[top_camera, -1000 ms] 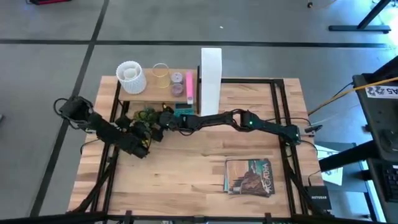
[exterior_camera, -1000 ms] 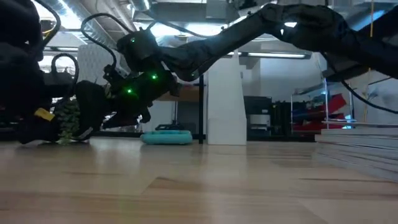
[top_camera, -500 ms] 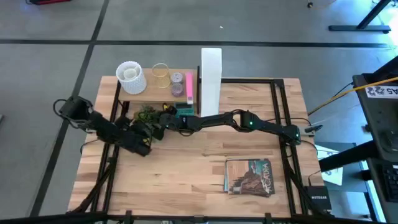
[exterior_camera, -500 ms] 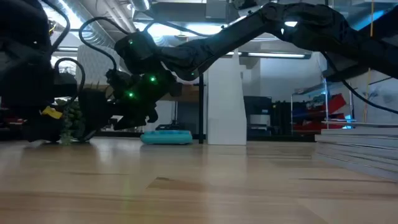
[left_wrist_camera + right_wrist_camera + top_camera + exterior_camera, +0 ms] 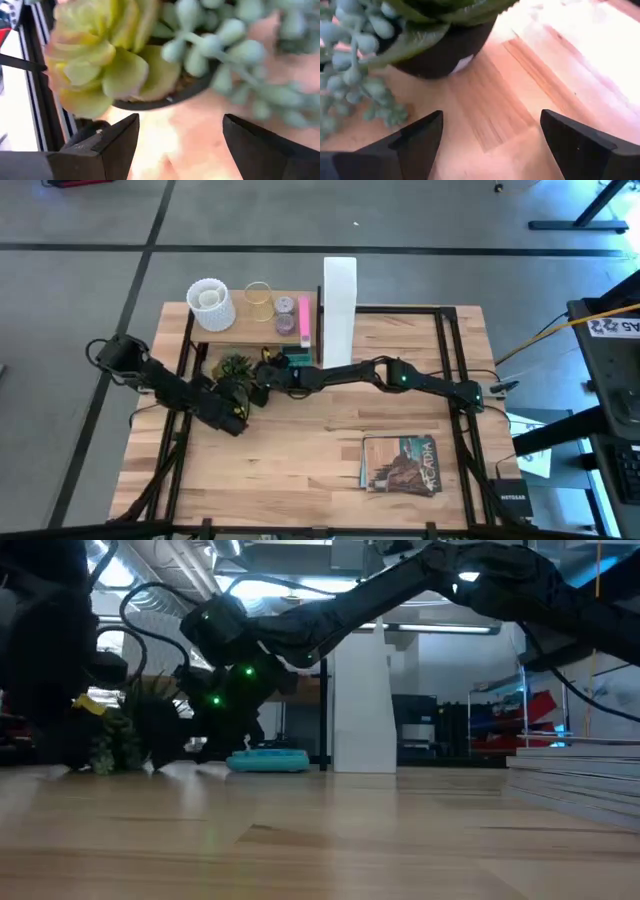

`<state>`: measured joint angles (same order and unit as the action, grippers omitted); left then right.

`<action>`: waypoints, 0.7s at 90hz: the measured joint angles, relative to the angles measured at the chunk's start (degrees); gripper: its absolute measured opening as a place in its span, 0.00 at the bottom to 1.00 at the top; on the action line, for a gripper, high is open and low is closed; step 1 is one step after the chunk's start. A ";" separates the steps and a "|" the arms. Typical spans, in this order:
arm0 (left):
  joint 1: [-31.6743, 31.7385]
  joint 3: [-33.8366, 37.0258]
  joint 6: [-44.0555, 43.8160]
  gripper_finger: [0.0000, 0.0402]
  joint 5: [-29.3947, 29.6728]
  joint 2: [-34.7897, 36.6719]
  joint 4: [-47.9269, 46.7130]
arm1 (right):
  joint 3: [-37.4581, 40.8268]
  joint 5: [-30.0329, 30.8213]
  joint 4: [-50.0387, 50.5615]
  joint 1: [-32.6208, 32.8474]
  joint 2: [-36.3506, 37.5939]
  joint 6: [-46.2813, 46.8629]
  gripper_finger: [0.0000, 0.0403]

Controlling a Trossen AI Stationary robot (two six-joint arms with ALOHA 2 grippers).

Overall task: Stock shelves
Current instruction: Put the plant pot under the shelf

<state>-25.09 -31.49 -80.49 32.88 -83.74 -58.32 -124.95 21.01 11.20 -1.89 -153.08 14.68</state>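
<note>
The tabletop (image 5: 320,450) carries a small raised plank shelf (image 5: 250,332) at its far left corner with a tall white file box (image 5: 339,295) just beside it; a white vase (image 5: 210,303), a glass (image 5: 259,298) and pink items stand on the shelf. The potted succulent (image 5: 236,368) sits on the table in front of the shelf, not yet stocked. Over the last second both arms have drawn back from it: the left gripper (image 5: 232,412) has edged away from the pot, the right gripper (image 5: 258,380) backs off on the other side. Both wrist views show jaws spread wide, holding nothing, the pot (image 5: 442,50) just ahead. A withdrawal looks under way.
</note>
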 joint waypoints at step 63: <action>-25.49 -13.94 -35.75 0.67 7.24 -1.03 -14.35 | 0.02 16.66 11.32 10.86 3.06 -17.34 0.75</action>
<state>-50.58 -45.43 -116.24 40.12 -84.78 -72.67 -124.92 37.67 22.52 8.97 -150.01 -2.66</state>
